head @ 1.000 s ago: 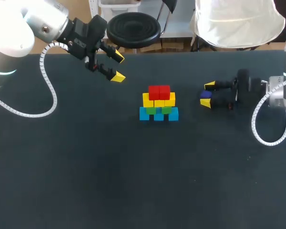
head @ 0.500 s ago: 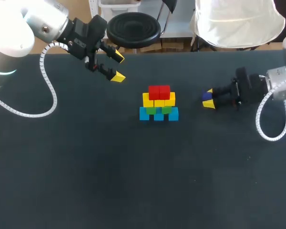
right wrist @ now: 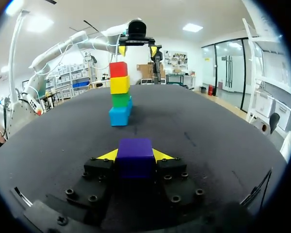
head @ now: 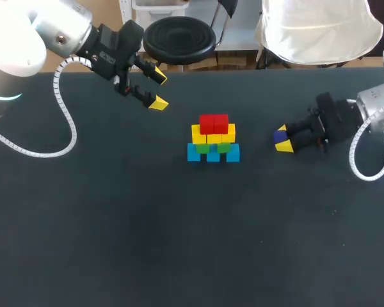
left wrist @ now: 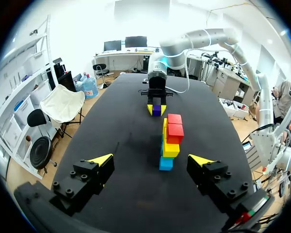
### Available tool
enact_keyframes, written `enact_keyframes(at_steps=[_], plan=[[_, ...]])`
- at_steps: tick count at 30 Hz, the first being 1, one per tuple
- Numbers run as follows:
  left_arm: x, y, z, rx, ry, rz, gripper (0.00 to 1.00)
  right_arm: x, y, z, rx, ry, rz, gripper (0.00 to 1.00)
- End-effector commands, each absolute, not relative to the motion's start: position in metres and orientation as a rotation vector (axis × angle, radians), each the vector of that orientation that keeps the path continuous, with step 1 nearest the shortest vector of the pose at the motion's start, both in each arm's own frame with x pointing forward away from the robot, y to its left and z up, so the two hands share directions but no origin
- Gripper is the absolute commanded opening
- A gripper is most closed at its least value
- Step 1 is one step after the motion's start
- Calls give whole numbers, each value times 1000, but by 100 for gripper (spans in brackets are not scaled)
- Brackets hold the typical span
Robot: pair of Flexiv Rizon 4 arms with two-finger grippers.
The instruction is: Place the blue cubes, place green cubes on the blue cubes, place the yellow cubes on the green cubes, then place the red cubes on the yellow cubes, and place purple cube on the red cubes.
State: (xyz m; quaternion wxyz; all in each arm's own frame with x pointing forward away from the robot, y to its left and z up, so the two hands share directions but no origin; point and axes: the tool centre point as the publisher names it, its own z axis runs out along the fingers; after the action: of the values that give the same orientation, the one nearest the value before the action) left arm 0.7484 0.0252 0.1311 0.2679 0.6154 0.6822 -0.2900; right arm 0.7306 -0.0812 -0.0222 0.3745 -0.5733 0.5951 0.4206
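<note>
On our dark table (head: 115, 243), in the middle, stands a pile of cubes (head: 213, 139). It has blue cubes (head: 213, 155) at the bottom, then green cubes (head: 212, 148), then yellow cubes (head: 213, 135), and 2 red cubes (head: 214, 123) on top. Our right gripper (head: 282, 139) is to the right of the pile, well apart from it. Its fingers squeeze the purple cube (right wrist: 135, 154) from 2 sides. Our left gripper (head: 159, 90) is far and left of the pile, fingers wide apart, with nothing in them.
</note>
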Motion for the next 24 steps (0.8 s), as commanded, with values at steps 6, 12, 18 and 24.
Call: enact_keyframes(at_steps=[6, 12, 18, 24], plan=[[750, 25, 131, 1663, 1840, -784, 100, 715, -80, -22, -1485, 1533, 1074, 33], [750, 25, 131, 1663, 1840, -784, 100, 716, -81, -16, -1506, 1545, 1059, 100], [750, 25, 131, 1663, 1840, -784, 100, 719, -86, -8, -1518, 1526, 1060, 100], [750, 25, 131, 1663, 1840, -784, 100, 722, -89, -4, -1527, 1550, 1036, 100]])
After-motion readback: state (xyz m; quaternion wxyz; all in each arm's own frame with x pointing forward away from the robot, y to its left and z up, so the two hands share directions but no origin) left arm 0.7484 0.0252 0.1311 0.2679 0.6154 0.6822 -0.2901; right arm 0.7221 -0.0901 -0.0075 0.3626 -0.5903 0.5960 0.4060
